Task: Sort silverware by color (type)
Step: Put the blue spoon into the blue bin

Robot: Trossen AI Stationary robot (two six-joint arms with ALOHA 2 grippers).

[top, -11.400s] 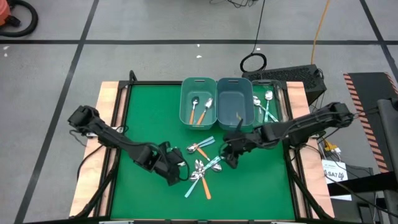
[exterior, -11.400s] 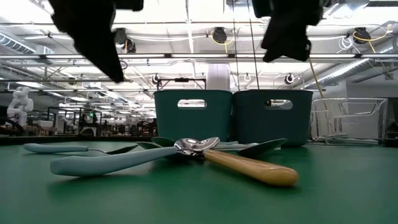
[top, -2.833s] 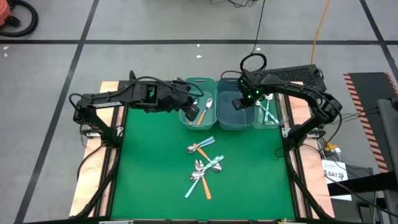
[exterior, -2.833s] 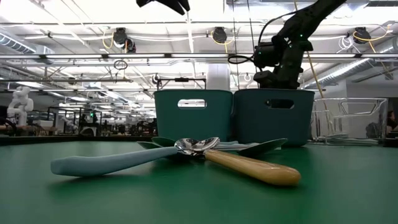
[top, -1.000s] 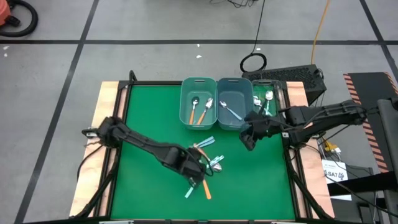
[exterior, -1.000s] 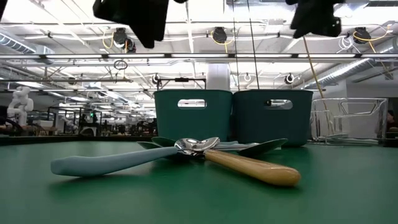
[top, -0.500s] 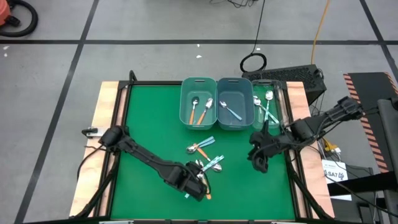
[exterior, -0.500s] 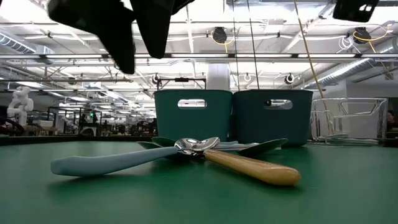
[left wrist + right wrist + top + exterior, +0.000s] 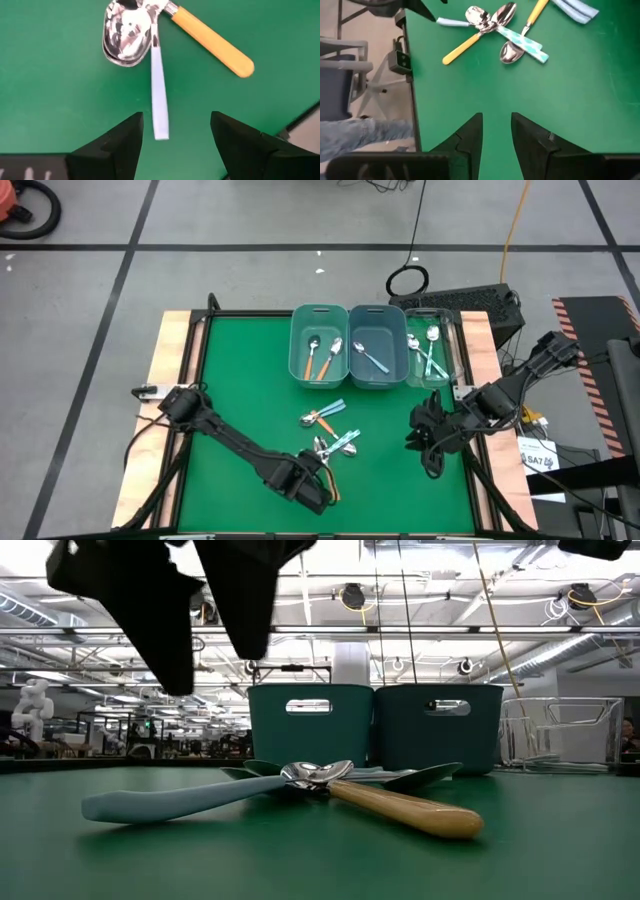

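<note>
Your left gripper (image 9: pixel 308 488) hangs over the near edge of the green bench (image 9: pixel 240 380), roughly at its middle, right above the near end of the spoon pile. In the left wrist view its fingers (image 9: pixel 117 145) stand wide apart with nothing between them, and a light blue handled spoon (image 9: pixel 156 95) lies on the mat in the gap ahead of them, its bowl stacked with others beside an orange handled spoon (image 9: pixel 210 40).

You have a loose pile of spoons (image 9: pixel 330 448) just toward the far edge from that gripper, with orange, light blue and patterned teal handles crossing one another. A smaller cluster (image 9: pixel 322 415) sits a little farther toward the bins, near the middle of the bench.

At the far edge you see two teal bins side by side and touching. The left bin (image 9: pixel 318 318) holds two orange handled spoons (image 9: pixel 322 358). The right bin (image 9: pixel 378 317) holds one light blue handled spoon (image 9: pixel 372 360). Just right of it, a clear tray (image 9: pixel 455 350) carries several patterned teal spoons (image 9: pixel 428 352).

Your right gripper (image 9: pixel 430 442) hovers near the bench's right edge, about midway between the near and far edges, well apart from the pile. In the right wrist view its fingers (image 9: pixel 470 135) are parted only a little and hold nothing.
</note>
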